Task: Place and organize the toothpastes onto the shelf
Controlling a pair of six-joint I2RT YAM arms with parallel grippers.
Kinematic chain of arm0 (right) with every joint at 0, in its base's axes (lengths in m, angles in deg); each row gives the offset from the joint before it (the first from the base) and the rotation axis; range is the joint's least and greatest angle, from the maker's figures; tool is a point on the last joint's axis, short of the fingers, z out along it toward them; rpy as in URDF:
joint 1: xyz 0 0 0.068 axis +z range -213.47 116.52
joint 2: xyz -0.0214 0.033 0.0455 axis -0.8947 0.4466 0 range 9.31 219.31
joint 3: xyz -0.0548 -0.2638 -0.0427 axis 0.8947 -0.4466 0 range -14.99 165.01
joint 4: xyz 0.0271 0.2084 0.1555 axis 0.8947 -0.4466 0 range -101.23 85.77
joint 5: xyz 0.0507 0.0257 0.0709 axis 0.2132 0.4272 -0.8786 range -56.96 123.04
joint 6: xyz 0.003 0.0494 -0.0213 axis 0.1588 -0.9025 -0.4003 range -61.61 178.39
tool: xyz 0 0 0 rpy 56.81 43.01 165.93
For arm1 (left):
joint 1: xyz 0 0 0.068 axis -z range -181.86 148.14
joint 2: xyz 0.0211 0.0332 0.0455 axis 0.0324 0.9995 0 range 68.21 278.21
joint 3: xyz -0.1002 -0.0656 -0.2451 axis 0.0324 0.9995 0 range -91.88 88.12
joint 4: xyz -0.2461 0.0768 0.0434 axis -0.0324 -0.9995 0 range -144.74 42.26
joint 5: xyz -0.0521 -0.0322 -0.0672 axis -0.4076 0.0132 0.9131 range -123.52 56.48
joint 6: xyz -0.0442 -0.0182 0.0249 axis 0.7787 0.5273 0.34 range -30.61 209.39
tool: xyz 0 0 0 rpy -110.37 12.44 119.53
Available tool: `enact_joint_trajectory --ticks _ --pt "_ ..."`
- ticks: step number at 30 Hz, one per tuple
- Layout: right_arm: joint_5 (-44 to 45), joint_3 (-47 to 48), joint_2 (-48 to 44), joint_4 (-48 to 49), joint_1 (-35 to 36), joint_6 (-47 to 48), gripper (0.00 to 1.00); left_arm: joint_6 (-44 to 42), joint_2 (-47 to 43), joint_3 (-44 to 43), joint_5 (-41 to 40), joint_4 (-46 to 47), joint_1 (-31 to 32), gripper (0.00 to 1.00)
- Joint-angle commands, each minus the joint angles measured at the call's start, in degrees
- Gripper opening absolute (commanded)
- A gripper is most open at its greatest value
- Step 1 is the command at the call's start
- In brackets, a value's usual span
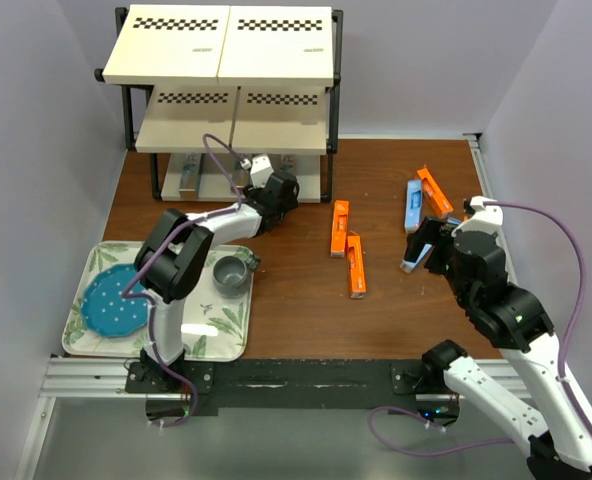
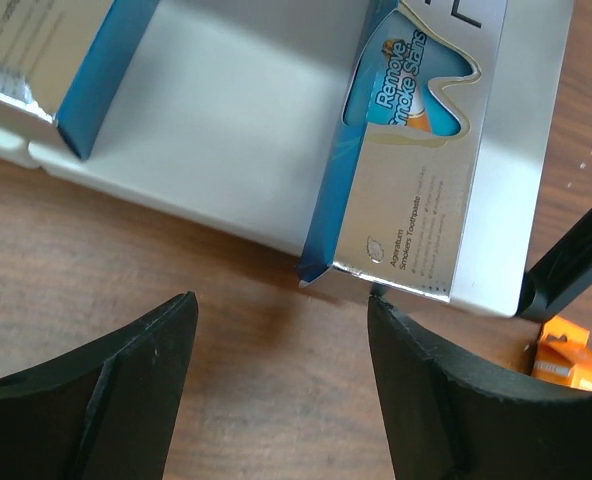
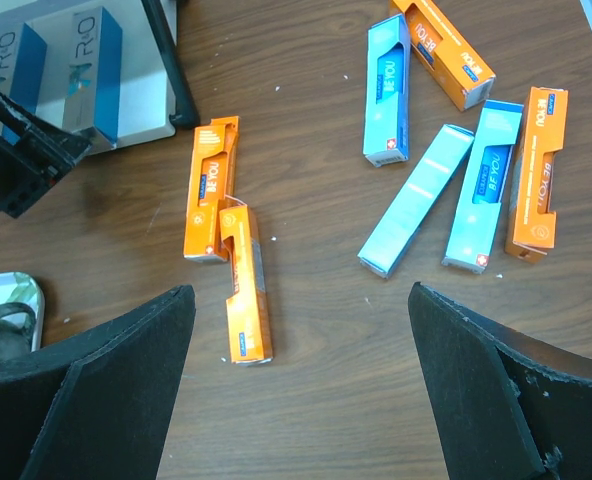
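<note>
The shelf (image 1: 226, 45) stands at the back left. Two metallic silver and blue toothpastes (image 2: 426, 180) (image 2: 36, 60) lie on its bottom board (image 2: 226, 130). My left gripper (image 2: 281, 310) (image 1: 266, 185) is open just in front of that board, with only bare wood between its fingers; the right finger's tip is close under the nearer box's end. My right gripper (image 3: 301, 300) (image 1: 423, 248) hangs open above the table. Loose below it are orange toothpastes (image 3: 211, 185) (image 3: 246, 285) (image 3: 536, 170) and light blue ones (image 3: 388, 90) (image 3: 416, 200) (image 3: 486, 185).
A leaf-patterned tray (image 1: 226, 335) at the front left carries a round blue plate (image 1: 114, 302) and a grey cup (image 1: 231, 273). The shelf's black post (image 3: 176, 70) stands between the shelved boxes and the loose ones. Walls close in the table on three sides.
</note>
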Motion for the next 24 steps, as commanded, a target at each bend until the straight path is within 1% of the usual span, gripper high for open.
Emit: enact_joint_trajectory --ticks 1,7,16,20,24 --pt "1.6 0.4 0.5 1.2 0.1 0.5 0.92 -1.4 1.4 -3.4 -1.7 4.1 -1.3 0.73" --pt "1.8 0.4 0.7 1.3 0.1 0.5 0.92 -2.6 1.9 -3.9 -0.2 6.5 -1.6 0.73" --pt "1.4 0.4 0.8 1.2 0.1 0.2 0.92 -1.3 1.6 -3.6 1.0 6.2 -2.2 0.73" --pt "1.2 0.5 0.6 1.2 0.1 -0.1 0.92 -0.8 -1.5 -1.4 1.9 6.2 -2.2 0.76" --pt "0.7 0.4 0.6 1.1 0.1 -0.4 0.92 -1.0 -5.4 2.6 2.1 5.8 -2.2 0.78"
